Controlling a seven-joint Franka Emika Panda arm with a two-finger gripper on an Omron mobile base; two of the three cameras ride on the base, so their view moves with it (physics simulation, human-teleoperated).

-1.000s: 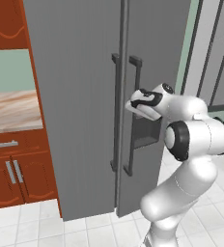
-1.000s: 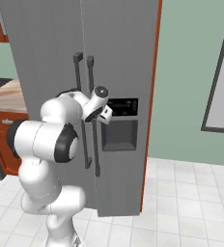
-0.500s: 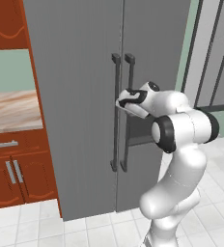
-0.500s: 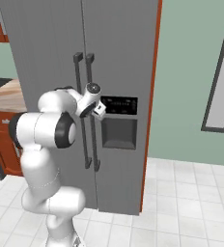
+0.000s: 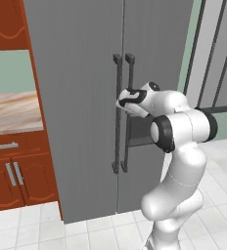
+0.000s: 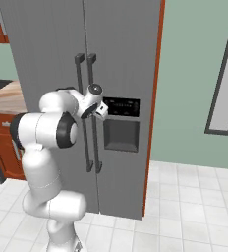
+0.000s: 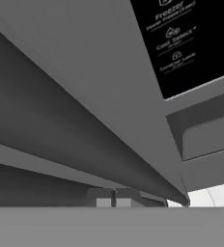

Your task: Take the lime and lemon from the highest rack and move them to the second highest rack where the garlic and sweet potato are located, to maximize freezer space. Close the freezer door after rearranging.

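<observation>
White tiled floor [image 5: 91, 229] carries the grey fridge [image 5: 81, 97]

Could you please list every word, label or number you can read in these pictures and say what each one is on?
"Freezer": top line of white print on the black dispenser panel of the fridge door, in the hand view.
The smaller white lines and icons beneath it are too blurred to read.
In the right base view the same panel carries only illegible specks.

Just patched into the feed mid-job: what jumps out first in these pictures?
The tall grey fridge with both doors shut fills the middle, its two dark bar handles running side by side down the centre seam. The white arm reaches up from the floor, its shut pincer right at the handles. A black dispenser panel sits on the right-hand door, reddish-brown cabinets to the left.
</observation>
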